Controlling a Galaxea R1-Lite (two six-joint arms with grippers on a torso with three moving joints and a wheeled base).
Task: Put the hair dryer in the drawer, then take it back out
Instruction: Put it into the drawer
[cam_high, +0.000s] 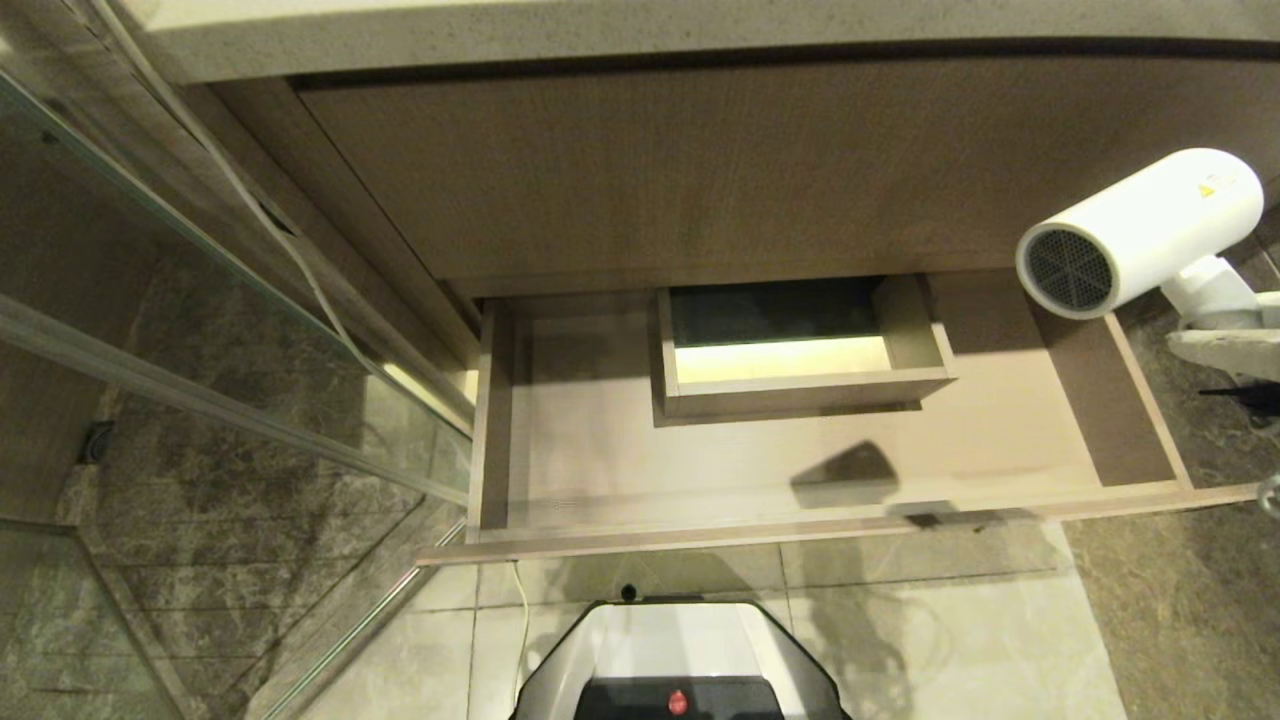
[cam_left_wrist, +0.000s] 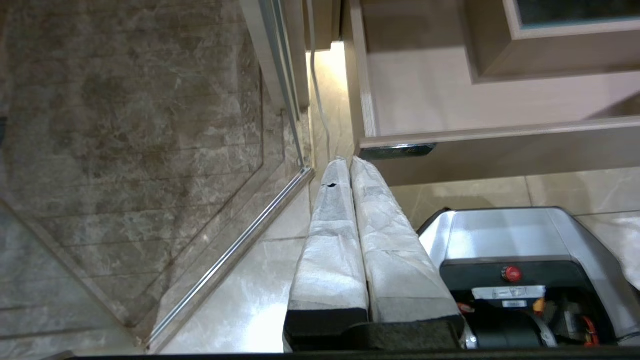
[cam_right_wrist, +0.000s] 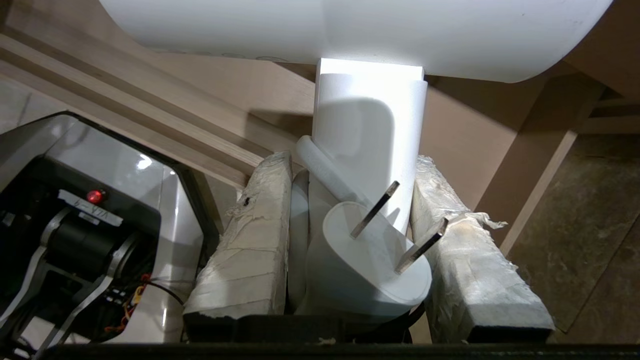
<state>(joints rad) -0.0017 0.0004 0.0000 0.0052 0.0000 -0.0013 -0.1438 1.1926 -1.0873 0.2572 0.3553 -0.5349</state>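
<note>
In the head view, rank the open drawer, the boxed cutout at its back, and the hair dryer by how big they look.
1. The drawer, by far the widest.
2. The boxed cutout.
3. The hair dryer. It is partly cut off at the picture's edge and held nearer the camera, so its place against the cutout is unsure.

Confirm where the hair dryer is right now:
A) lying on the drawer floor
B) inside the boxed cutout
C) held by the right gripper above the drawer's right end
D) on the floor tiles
C: the right gripper clamps the hair dryer by its handle, above the open drawer.
</note>
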